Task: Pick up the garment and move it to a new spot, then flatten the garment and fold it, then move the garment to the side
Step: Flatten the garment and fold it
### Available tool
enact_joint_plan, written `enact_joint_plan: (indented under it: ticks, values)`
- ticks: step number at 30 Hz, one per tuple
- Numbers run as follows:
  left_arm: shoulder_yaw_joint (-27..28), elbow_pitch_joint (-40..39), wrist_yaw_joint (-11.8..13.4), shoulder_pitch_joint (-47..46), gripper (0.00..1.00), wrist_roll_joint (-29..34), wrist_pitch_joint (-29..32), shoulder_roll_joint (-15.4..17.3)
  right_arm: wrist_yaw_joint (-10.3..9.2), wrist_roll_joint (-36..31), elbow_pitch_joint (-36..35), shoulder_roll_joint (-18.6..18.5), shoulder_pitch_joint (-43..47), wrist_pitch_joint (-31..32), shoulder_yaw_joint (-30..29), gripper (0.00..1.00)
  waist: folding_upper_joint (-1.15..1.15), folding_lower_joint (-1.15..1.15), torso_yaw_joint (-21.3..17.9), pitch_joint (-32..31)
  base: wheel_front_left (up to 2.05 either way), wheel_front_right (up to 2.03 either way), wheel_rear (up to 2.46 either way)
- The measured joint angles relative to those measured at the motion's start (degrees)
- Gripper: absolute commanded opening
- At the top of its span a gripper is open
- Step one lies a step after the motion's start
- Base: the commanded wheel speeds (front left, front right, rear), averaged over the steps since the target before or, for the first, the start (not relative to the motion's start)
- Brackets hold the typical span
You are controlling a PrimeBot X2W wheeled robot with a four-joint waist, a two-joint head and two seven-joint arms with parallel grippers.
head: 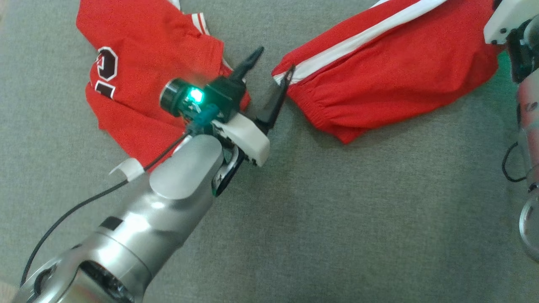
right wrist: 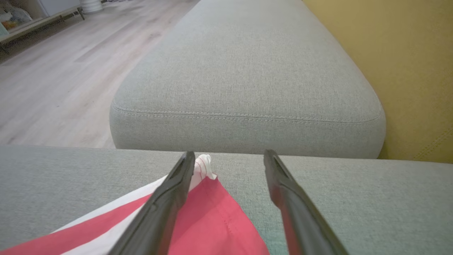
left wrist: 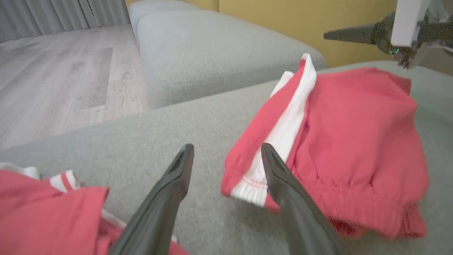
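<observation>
The garment [head: 379, 80] is red with a white side stripe and an elastic waistband. It lies crumpled on the grey cushion at the upper right of the head view. My left gripper [head: 276, 59] is open at its waistband corner. In the left wrist view that gripper [left wrist: 226, 148] has the corner of the garment [left wrist: 354, 141] beside and behind its right finger, not pinched. My right gripper [right wrist: 229, 154] is open over the far tip of the garment [right wrist: 212, 226], with the cloth lying under its left finger. The right wrist [head: 505, 25] sits at the top right.
A red jersey [head: 143, 63] with white trim and dark lettering lies at the upper left, partly under my left arm. The grey cushion [head: 337, 210] stretches toward me. A second grey cushion [right wrist: 247, 71] lies beyond a gap, with a yellow wall [right wrist: 417, 71] and a wood floor [left wrist: 53, 88] around.
</observation>
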Motion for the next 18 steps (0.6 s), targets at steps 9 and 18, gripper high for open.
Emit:
enact_joint_plan:
  ticks: [9,18]
  values:
    - [8.56,-6.82,3.72,0.96,1.00,1.41,-0.34,2.26,0.00,7.02,2.42,0.02,-0.22,-7.89,4.97,1.00,0.00,-0.01,-2.20,-4.97,0.00,0.00,0.00]
    - [18.72,-17.46,7.70,12.34,1.00,4.72,-0.41,6.76,0.00,18.59,-7.17,0.87,12.67,-12.21,18.94,1.00,0.00,-0.02,-6.02,-12.65,0.00,0.00,0.00]
